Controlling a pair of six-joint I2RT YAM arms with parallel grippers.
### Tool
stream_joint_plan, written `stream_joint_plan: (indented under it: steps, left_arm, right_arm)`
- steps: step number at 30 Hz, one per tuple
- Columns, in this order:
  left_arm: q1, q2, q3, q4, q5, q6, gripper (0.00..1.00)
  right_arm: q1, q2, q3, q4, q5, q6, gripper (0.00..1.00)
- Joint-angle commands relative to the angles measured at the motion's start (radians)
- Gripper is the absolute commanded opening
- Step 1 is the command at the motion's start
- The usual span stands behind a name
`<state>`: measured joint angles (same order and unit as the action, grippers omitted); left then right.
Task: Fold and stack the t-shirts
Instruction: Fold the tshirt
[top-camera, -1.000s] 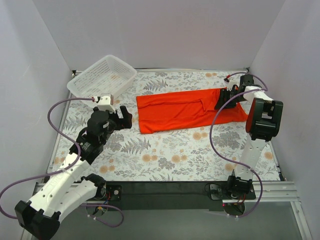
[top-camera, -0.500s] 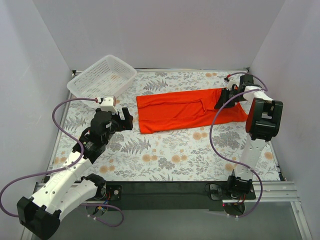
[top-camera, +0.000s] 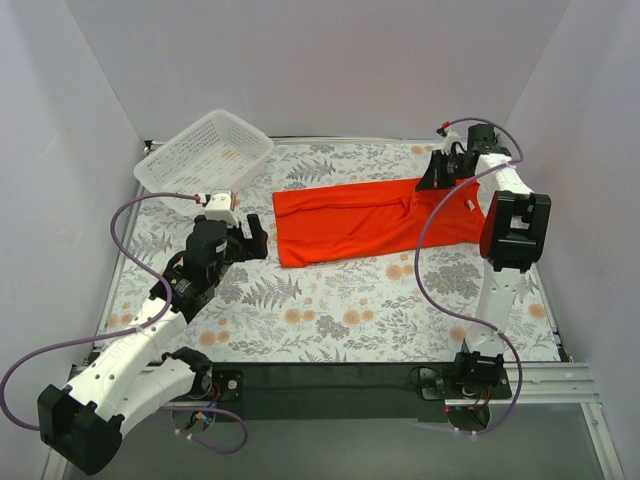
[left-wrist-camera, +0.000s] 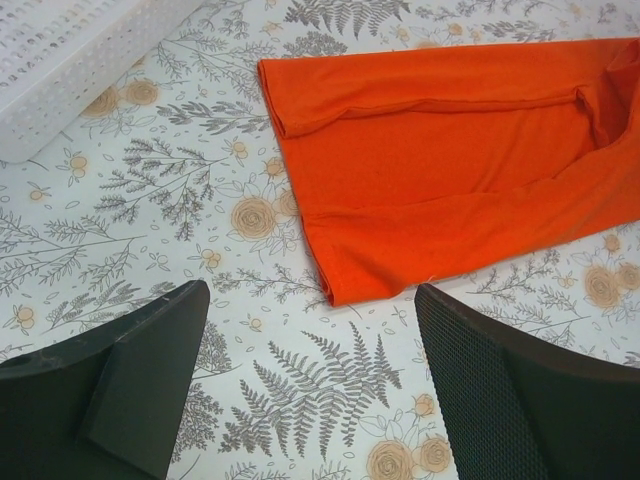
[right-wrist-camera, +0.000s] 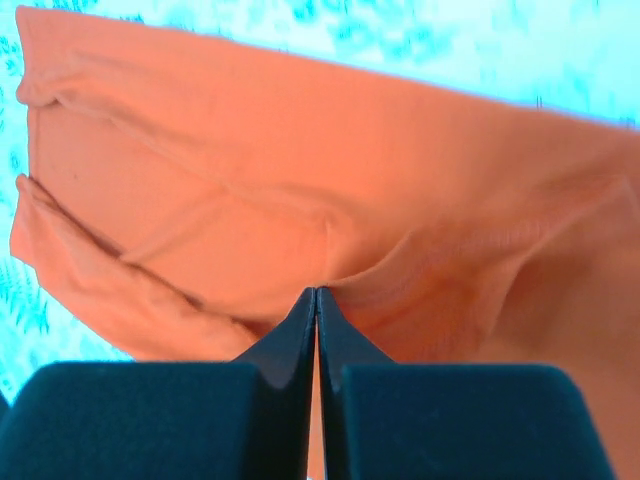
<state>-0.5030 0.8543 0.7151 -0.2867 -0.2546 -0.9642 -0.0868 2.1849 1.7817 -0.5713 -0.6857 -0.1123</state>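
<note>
- basket (top-camera: 205, 150): back-left corner of the floral table (top-camera: 330, 310)
- left gripper (top-camera: 252, 237): spread wide, gripping nothing, just left of the shirt
- orange-red t-shirt (top-camera: 360, 220): mid-table, folded long
- right gripper (right-wrist-camera: 316, 296): pinched tight on the t-shirt's right part

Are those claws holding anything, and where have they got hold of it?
The right gripper pinches the orange t-shirt by a fold in its right part. The left gripper holds nothing.

walls (top-camera: 330, 60): plain pale grey; table (top-camera: 330, 320): floral fern-print cover; light: soft, even
</note>
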Motion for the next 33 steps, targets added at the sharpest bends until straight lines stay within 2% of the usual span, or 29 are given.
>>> stream_joint_plan:
  steps: [1,4,5,8,13,17,20,24,29,33]
  left_arm:
    - [0.006,0.026,0.000,0.012,-0.017,0.010,0.77]
    - [0.004,0.048,-0.002,0.011,-0.020,0.012,0.77]
    - [0.006,0.051,-0.002,0.011,-0.021,0.012,0.77]
    - [0.004,0.051,-0.002,0.011,-0.029,0.012,0.77]
    - [0.004,0.052,-0.002,0.011,-0.023,0.010,0.77]
    - [0.004,0.061,-0.006,0.015,0.017,0.016,0.77]
    - [0.004,0.101,0.001,0.014,0.067,0.013,0.77]
    - [0.004,0.160,0.024,0.001,0.147,0.004,0.75]
    - [0.004,0.210,0.030,-0.009,0.215,-0.004,0.75]
    - [0.004,0.252,0.035,-0.014,0.253,-0.013,0.75]
  right_arm:
    - [0.042,0.085,0.139,0.001,-0.051,0.022,0.07]
    - [0.085,0.159,0.243,-0.018,-0.060,0.014,0.24]
    - [0.117,0.168,0.257,-0.022,-0.058,0.002,0.36]
    - [0.136,0.159,0.254,-0.038,-0.041,-0.065,0.42]
    - [0.099,0.021,0.141,-0.029,0.009,-0.180,0.41]
    - [-0.003,-0.111,-0.002,-0.033,-0.026,-0.294,0.39]
    - [-0.065,-0.259,-0.174,-0.030,0.056,-0.397,0.41]
    - [-0.180,-0.425,-0.402,-0.016,0.198,-0.431,0.43]
    - [-0.347,-0.464,-0.485,0.005,0.265,-0.428,0.48]
    - [-0.361,-0.415,-0.463,0.034,0.311,-0.382,0.47]
